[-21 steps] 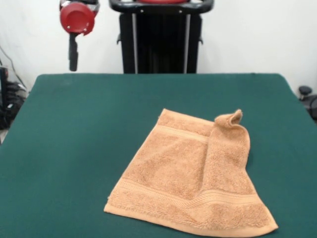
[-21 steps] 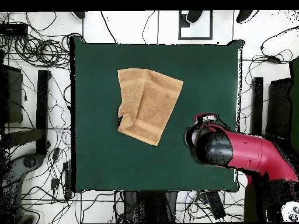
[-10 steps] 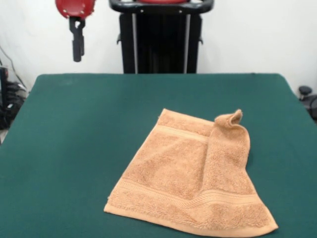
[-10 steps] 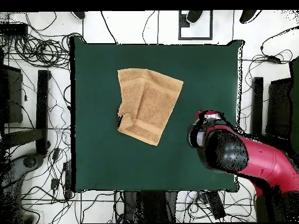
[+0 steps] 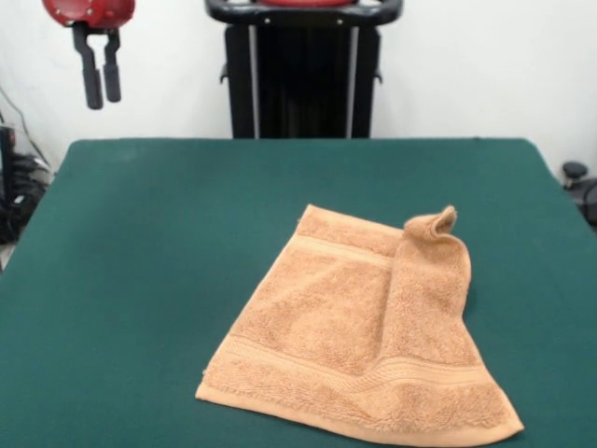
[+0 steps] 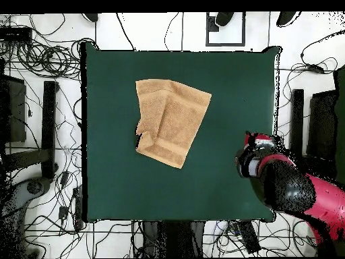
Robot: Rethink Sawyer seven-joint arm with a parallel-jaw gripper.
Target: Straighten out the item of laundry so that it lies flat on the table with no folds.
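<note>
1. One towel (image 5: 359, 336) lies on the green table (image 5: 140, 252), set toward the picture's lower right in the front view and not squared to the table's edges.

2. From the front, one side strip of the towel is folded over onto the main panel, and the folded strip ends in a small curled peak (image 5: 434, 222) standing up at the far corner.

3. That raised curl is visible only from the front; the overhead view flattens it to a ragged notch on the towel's (image 6: 170, 121) left edge.

4. Woven band stripes cross the towel near its near and far edges in the front view; from overhead they read as faint lines.

5. Seen from the front, the gripper (image 5: 101, 79) hangs in the air at the upper left, over the table, its two dark fingers (image 5: 91, 84) parted with a narrow gap between them and nothing held.

6. Overhead, the red and black arm (image 6: 296, 195) reaches in from the lower right and its end (image 6: 259, 152) sits over the table's right edge, well apart from the towel; the fingers cannot be made out from this angle.

7. Cables (image 6: 40, 57) litter the floor around the table, seen mostly from above.
</note>
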